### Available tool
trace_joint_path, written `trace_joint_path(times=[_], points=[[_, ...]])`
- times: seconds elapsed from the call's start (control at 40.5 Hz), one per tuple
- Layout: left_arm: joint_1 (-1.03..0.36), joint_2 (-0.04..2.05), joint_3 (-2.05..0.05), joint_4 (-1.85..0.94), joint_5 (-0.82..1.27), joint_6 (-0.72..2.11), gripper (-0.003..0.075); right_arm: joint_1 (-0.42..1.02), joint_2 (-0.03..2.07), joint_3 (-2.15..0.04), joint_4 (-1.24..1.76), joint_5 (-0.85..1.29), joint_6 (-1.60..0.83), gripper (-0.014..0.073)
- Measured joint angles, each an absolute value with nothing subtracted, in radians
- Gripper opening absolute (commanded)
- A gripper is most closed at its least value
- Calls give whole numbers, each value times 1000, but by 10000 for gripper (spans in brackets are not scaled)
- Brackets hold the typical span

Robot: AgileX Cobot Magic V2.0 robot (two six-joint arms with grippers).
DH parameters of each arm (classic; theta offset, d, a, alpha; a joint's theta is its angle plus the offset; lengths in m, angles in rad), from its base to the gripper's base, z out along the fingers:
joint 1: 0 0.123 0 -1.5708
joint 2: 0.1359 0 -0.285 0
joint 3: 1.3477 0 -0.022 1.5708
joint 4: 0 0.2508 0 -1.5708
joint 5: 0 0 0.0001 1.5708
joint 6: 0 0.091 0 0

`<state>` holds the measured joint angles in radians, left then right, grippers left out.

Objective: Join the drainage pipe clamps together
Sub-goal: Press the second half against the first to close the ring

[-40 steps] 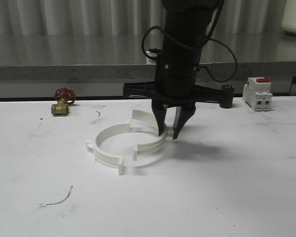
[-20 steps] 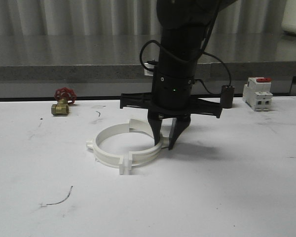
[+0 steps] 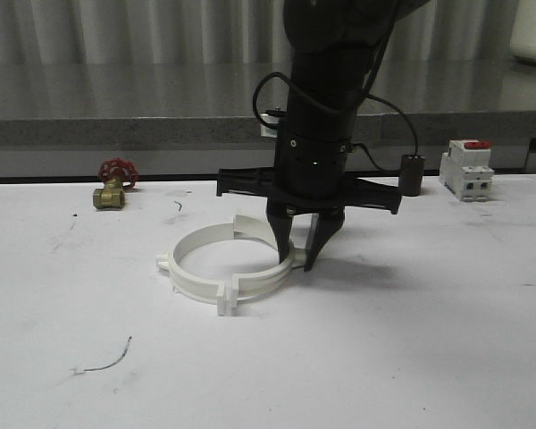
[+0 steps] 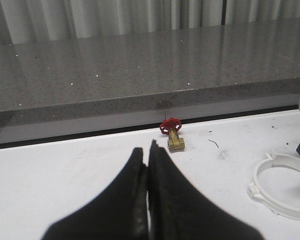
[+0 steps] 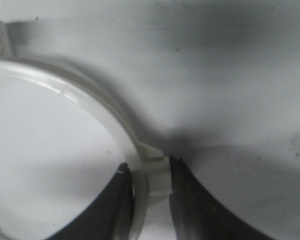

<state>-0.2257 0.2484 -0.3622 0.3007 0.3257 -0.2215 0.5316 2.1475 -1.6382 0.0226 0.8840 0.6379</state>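
Two white drainage pipe clamps lie on the white table as a ring. The left half (image 3: pixel 186 284) and the right half (image 3: pixel 266 279) meet at their front tabs (image 3: pixel 225 302). My right gripper (image 3: pixel 297 259) points straight down at the ring's right side. It is shut on the right half's side lug (image 5: pixel 159 175), which sits between the two black fingers (image 5: pixel 200 205); the white band (image 5: pixel 90 100) curves away from it. My left gripper (image 4: pixel 147 150) is shut on nothing, above bare table to the left of the ring (image 4: pixel 270 202).
A brass valve with a red handwheel (image 3: pixel 113 183) stands at the back left. At the back right are a white switch with a red top (image 3: pixel 465 170) and a black cylinder (image 3: pixel 412 174). A thin dark scratch marks the table front left. A grey ledge runs behind.
My right gripper slid left with the right half, and the gap between the front tabs closed. Over the last half second nothing has visibly moved.
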Motion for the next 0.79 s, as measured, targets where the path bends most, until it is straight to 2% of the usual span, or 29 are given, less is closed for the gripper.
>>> trace_joint_path(times=[0.148,0.42,0.79], points=[[-226,248,-362,301,326,-221,-20,532,2147,-1638,24,884,638,104],[-226,248,-362,301,326,-221,-20,532,2147,-1638,26,884,638,219],[-226,248,-362,301,326,-221,-20,532,2148,-1638,32,884,642,241]])
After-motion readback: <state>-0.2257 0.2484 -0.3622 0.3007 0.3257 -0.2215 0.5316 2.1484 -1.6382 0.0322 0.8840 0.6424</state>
